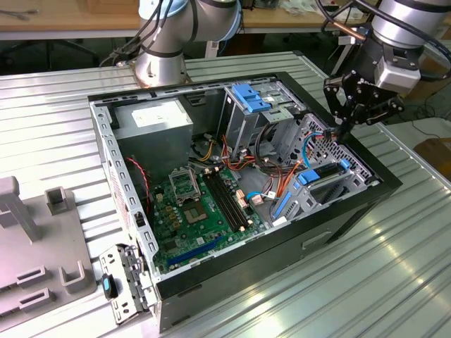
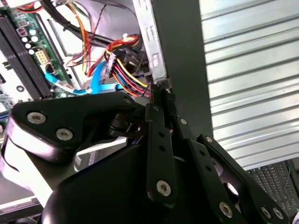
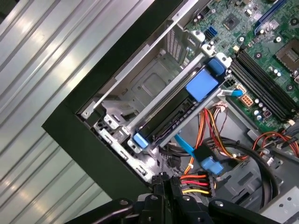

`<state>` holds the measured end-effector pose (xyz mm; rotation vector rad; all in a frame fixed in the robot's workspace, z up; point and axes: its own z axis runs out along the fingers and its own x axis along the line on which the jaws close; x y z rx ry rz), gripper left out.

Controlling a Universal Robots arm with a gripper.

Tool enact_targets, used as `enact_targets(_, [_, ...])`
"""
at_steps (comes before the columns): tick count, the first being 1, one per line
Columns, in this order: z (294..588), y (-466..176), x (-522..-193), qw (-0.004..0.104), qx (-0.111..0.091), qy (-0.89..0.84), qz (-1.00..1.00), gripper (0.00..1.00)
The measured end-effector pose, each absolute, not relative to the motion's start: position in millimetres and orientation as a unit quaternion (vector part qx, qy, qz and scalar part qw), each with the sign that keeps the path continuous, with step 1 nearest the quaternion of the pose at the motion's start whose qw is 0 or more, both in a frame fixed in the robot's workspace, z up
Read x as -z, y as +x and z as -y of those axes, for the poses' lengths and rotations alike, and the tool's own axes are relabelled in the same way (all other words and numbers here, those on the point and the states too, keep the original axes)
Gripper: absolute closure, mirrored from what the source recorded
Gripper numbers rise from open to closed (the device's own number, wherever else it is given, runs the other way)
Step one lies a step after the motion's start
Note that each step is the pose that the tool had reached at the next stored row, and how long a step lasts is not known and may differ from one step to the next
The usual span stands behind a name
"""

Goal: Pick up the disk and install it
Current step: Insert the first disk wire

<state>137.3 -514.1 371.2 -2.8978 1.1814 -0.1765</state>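
Observation:
The disk (image 1: 325, 172) lies in the metal drive bay at the corner of the open computer case (image 1: 366, 204), on the exterior view's right. Its dark body (image 3: 169, 117) sits between blue carrier ends, with a blue tab (image 3: 202, 84) toward the motherboard. My gripper (image 1: 345, 129) hangs just above the case edge, beside the bay and apart from the disk. The black fingers (image 2: 157, 109) are nearly shut at their tips with a cable connector between them. The tips grip the end of a bundle of red, yellow and black wires (image 3: 194, 179).
A green motherboard (image 1: 201, 204) fills the case floor, with a power supply (image 1: 153, 120) behind it. An upright grey drive cage with a blue bracket (image 1: 250, 95) stands at the back. Orange and blue cables (image 1: 278, 186) cross near the bay. A grey fixture (image 1: 35, 246) sits on the ribbed table.

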Motion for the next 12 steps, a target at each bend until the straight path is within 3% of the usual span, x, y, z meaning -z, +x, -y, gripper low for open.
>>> enact_targets(12, [513.9, 137.5, -368.1, 0.0, 0.056, -0.899, -0.434, 0.84])
